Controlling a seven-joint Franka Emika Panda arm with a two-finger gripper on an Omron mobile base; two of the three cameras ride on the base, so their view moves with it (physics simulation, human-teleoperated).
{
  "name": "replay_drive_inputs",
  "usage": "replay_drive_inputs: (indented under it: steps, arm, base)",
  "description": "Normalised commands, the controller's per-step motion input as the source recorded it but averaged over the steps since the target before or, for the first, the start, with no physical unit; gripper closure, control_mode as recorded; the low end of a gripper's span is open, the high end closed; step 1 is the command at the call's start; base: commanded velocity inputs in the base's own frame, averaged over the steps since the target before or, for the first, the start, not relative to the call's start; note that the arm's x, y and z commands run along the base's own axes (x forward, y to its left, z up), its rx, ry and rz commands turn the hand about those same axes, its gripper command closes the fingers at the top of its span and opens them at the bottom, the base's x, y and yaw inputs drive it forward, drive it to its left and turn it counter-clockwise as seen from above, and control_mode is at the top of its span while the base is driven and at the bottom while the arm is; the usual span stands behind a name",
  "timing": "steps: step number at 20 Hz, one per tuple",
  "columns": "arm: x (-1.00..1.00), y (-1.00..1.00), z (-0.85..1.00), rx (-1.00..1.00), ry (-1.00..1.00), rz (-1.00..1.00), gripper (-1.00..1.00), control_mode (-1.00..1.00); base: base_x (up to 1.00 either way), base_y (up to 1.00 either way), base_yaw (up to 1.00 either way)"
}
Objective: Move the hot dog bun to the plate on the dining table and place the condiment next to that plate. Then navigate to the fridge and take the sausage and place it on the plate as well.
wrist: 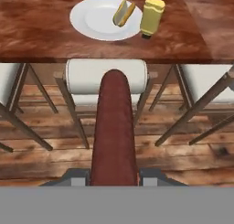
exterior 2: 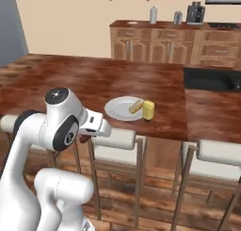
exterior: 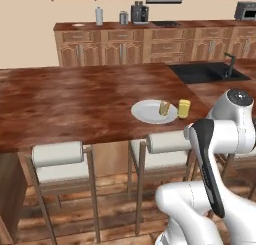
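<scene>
My jaws are pinched on the sausage [wrist: 114, 127]; in the hand view it runs up the middle of the picture from between the fingertips, a dark red cylinder pointing toward the dining table [wrist: 41, 40]. Past its tip I see the plate [wrist: 98, 19] near the table's front edge, the hot dog bun [wrist: 123, 13] lying on its right part, and the condiment [wrist: 152, 16] standing just beside the plate's right rim. A white-cushioned stool [wrist: 87, 77] sits under the table edge, below the plate.

In the left base view, the plate [exterior: 150, 112] holds the bun [exterior: 163, 108], with the yellow bottle [exterior: 184, 108] close on its right, and my arm rises at lower right.

In the right base view, the gripper [exterior 2: 96, 126] hangs short of the table [exterior 2: 70, 79], with a sliver of dark red under it; plate [exterior 2: 120, 108], bun [exterior 2: 136, 106] and bottle [exterior 2: 148, 110] sit together ahead.

I judge the bun and condiment steps done and the sausage fetched; what remains is to reach over and set it on the plate.
</scene>
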Motion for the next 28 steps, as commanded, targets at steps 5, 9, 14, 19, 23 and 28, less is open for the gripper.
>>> replay_drive_inputs:
  steps: [5,9,14,19,23,28]
  arm:
    - [0.00,0.00,0.00,0.00,0.00,0.00,1.00,1.00]
    - [0.00,0.00,0.00,0.00,0.00,0.00,1.00,1.00]
    - [0.60,-0.15,0.06,0.02,0.15,-0.05,1.00,-1.00]
    - [1.00,-0.41,0.03,0.09,0.26,-0.09,1.00,-1.00]
    - [1.00,-0.28,-0.22,0.06,0.23,-0.07,1.00,-1.00]
    - [0.92,-0.25,-0.59,0.02,0.10,-0.06,1.00,-1.00]
  base:
    - [0.90,0.71,-0.08]
    - [1.00,0.43,-0.01]
    - [0.40,0.00,-0.01]
    - [0.00,0.00,0.00]
    - [0.00,0.00,0.00]
    - [0.00,0.00,0.00]
